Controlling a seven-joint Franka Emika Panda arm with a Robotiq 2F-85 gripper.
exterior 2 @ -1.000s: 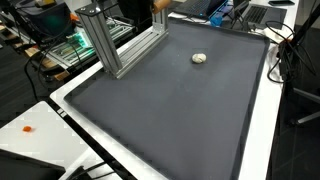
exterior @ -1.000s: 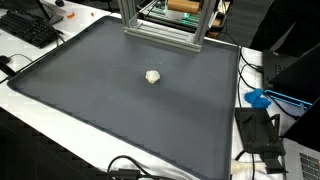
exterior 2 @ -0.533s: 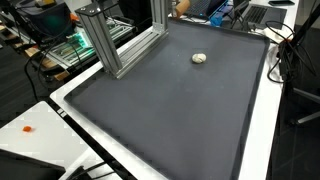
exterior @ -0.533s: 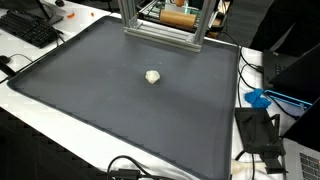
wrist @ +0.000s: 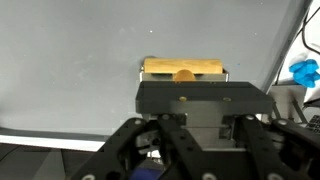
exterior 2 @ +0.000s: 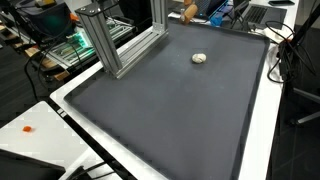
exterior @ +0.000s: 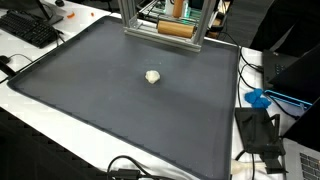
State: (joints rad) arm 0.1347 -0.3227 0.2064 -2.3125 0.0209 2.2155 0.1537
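My gripper point(wrist: 184, 72) fills the lower half of the wrist view, and a tan wooden roller point(wrist: 183, 68) sits beyond its fingertips over a pale grey surface. The fingers seem to close on the tool behind the roller. In both exterior views the roller point(exterior: 175, 28) point(exterior 2: 187, 10) hangs near the far edge of the dark mat point(exterior: 120, 100), in front of the aluminium frame point(exterior: 160, 35). Little of the arm shows there. A small white crumpled lump point(exterior: 152, 76) point(exterior 2: 200, 58) lies alone on the mat, well apart from the gripper.
The aluminium frame point(exterior 2: 115, 45) stands along the mat's point(exterior 2: 170, 110) far side. A keyboard point(exterior: 30, 30), cables point(exterior: 125, 168), a blue object point(exterior: 258, 98) point(wrist: 303, 72) and black gear point(exterior: 262, 130) lie beyond the mat's edges on the white table.
The wooden roller has moved down in front of the aluminium frame, away from the mat's far edge. The white lump has not moved.
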